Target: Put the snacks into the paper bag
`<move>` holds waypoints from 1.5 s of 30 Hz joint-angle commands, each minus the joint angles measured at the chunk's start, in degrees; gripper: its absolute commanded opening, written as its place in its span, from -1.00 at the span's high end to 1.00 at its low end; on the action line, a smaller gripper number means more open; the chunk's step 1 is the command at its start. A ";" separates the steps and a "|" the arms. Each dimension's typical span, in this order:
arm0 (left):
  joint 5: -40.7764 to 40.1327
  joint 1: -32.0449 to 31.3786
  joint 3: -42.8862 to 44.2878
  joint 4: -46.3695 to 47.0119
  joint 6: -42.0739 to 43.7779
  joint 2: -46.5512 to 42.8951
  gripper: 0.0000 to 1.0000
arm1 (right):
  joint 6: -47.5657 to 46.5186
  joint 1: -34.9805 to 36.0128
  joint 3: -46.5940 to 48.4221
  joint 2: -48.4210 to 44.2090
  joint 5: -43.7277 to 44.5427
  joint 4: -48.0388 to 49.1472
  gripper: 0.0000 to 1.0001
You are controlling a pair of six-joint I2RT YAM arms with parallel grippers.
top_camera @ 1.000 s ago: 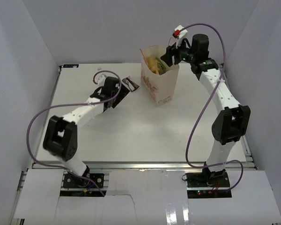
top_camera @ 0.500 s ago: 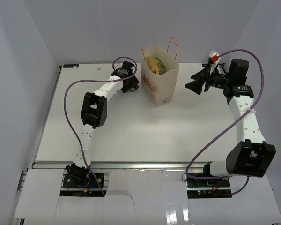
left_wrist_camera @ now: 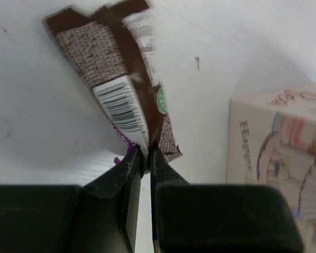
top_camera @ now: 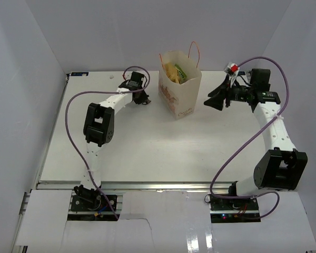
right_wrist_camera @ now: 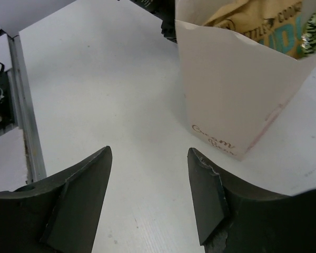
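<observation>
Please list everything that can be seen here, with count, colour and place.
paper bag: one, cream with reddish print, back of table
chip bag: one, tan-yellow, inside the paper bag
green packet: one, green, inside the paper bag
dark brown wrapper: one, dark brown, on table left of bag
table: one, white, under everything
left gripper: one, black, shut on the wrapper's edge
right gripper: one, black, open, right of the bag

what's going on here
Two robot arms are filling the paper bag. The left gripper pinches the end of a dark brown wrapper lying on the table left of the bag. The right gripper hangs open and empty on the bag's right. A chip bag already sits inside.
</observation>
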 commanded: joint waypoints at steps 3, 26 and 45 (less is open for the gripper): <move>12.64 0.16 -26.94 16.68 9.97 -25.31 0.81 | -8.76 9.00 6.28 3.52 1.32 -16.09 -0.27; 30.98 -19.08 -95.46 50.90 5.15 -87.96 0.89 | 53.19 41.01 -13.32 2.64 23.73 12.73 -0.59; 23.34 -23.48 -92.64 47.57 3.91 -94.36 -0.61 | 35.13 42.68 -6.77 -2.45 25.21 9.32 0.85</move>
